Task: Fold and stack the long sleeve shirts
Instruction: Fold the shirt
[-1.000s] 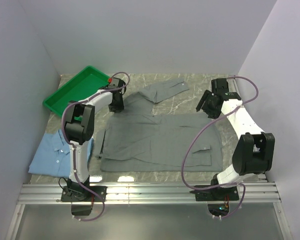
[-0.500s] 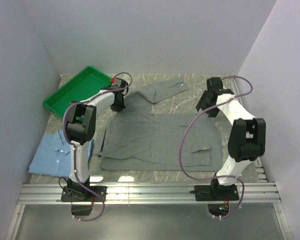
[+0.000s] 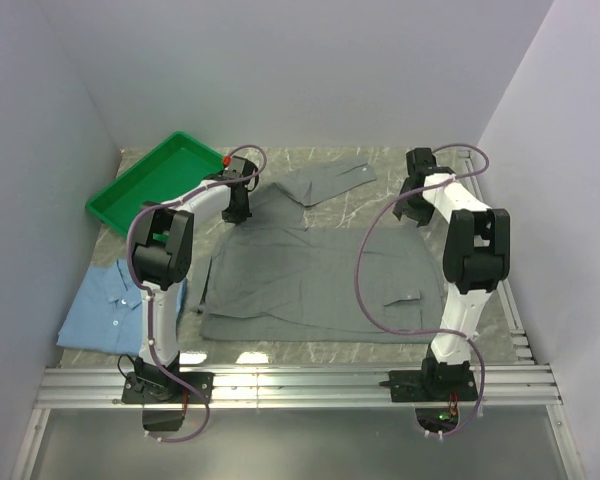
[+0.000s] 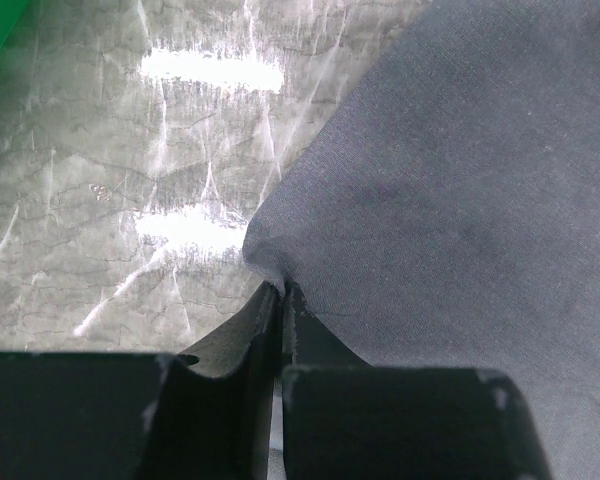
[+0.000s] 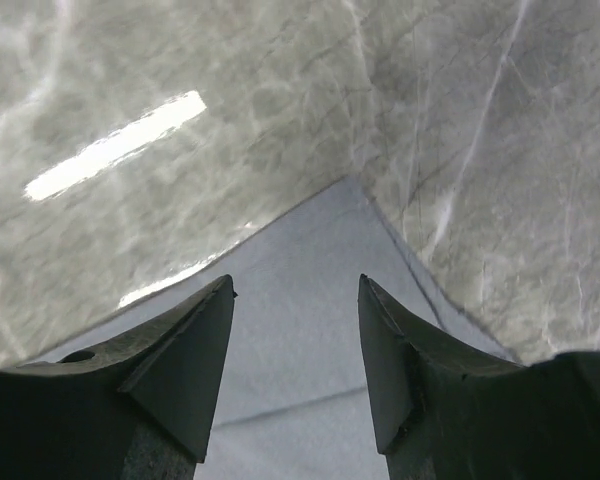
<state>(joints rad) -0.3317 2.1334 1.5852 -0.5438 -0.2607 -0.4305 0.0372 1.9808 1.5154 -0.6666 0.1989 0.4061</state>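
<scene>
From above, the grey shirt [image 3: 320, 275] lies spread flat across the middle of the marble table [image 3: 400, 165], one sleeve angled off toward the far side. The light blue shirt [image 3: 110, 305] sits folded at the near left edge, beside the left arm's base. A green tray [image 3: 150, 180] rests in the far left corner. The left gripper [image 3: 236, 215] is down at the grey shirt's far left corner. The right gripper [image 3: 414, 215] is at its far right corner.

The left wrist camera shows the left gripper [image 4: 282, 295] with its fingers pressed together, pinching a small peak of the grey shirt [image 4: 450, 180] right at the cloth's edge. Bare marble lies to the left of it.

The right wrist camera shows the right gripper [image 5: 295, 290] with its jaws apart and nothing between them. A pointed corner of the grey shirt [image 5: 310, 250] lies flat on the table in the gap below. Whether the fingertips touch the cloth I cannot tell.
</scene>
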